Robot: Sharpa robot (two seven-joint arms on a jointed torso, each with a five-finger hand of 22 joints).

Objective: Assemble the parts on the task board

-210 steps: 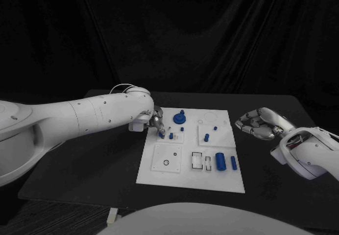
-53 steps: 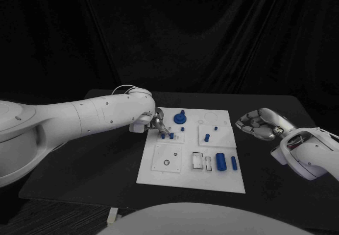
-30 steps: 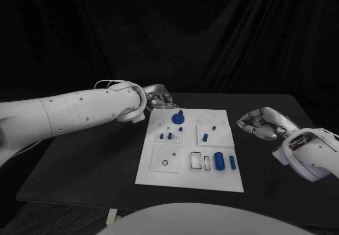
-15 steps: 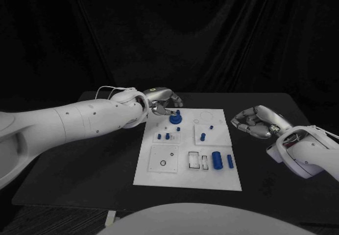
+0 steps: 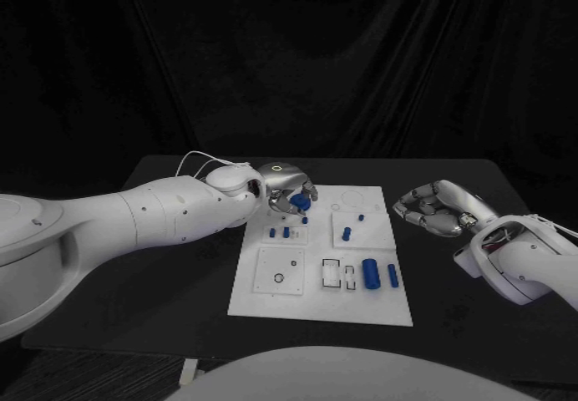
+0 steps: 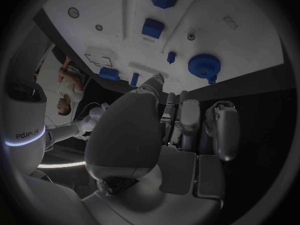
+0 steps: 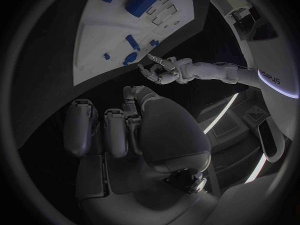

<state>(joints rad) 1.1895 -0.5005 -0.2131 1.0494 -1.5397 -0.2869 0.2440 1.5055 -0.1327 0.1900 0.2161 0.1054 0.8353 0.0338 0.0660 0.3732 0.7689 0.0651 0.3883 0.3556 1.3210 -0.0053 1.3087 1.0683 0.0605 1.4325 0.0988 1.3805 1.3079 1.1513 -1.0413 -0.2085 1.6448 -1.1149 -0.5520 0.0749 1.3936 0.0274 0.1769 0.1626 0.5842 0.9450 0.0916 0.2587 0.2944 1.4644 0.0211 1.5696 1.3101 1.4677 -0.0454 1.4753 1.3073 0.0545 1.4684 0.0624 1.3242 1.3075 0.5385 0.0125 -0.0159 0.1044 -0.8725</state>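
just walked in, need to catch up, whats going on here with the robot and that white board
The robot is assembling small blue parts on the white board. Its left robot hand hovers at the board's far left corner, over the round blue knob, not gripping it. The right robot hand waits curled beside the board, holding nothing. Several blue pieces lie loose.

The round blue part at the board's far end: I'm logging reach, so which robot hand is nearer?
Left. The left robot hand hovers at the round blue part; the right robot hand sits off the board's right edge.

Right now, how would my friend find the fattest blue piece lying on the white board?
Find the white task board mid-table. Along its near edge lie two blue rods, side by side. The fat blue cylinder is the thicker one, just left of the thin rod.
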